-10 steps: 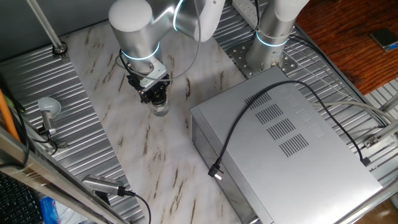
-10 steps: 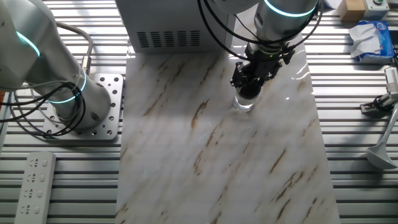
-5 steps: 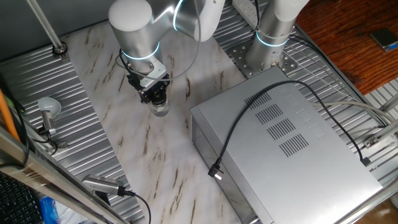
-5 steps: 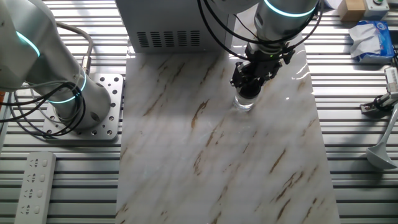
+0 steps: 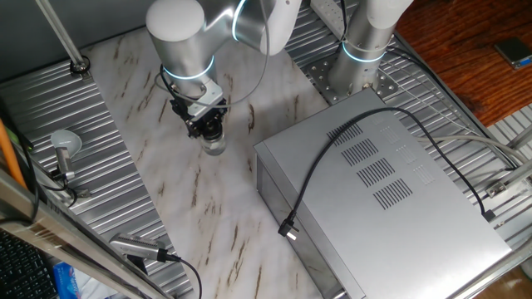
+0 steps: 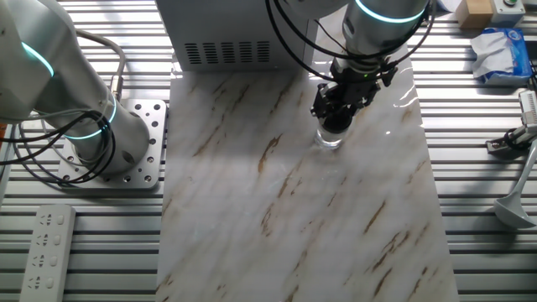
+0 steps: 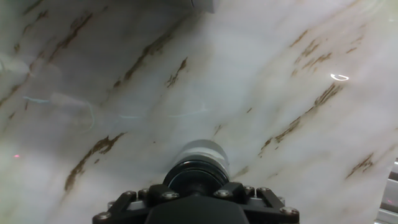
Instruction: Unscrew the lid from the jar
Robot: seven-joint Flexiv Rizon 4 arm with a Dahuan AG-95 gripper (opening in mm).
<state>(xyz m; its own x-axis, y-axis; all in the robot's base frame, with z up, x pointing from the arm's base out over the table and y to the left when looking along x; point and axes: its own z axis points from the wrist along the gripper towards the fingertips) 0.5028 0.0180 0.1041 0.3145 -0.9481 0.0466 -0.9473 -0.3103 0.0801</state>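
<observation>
The jar (image 5: 215,147) stands upright on the marble table (image 5: 166,191), left of the grey box (image 5: 382,195) and well apart from it. In the other fixed view the jar (image 6: 329,139) shows as a clear glassy stub under the arm, near the far right part of the table (image 6: 277,218)

The tool (image 5: 212,130) points straight down onto the jar's top. In one fixed view its dark end covers the lid, so only the clear body below shows. In the other fixed view the tool (image 6: 337,124) sits directly over the jar in the same way

In the hand view the lid (image 7: 197,176) appears as a dark round ring just ahead of the tool (image 7: 196,194), with the pale jar (image 7: 202,151) beyond it. The tool's black body with its row of screws touches the lid's near edge. The fingers look clamped on the lid, though the pads themselves are hidden

A ladle lies on the ribbed surface to the left
</observation>
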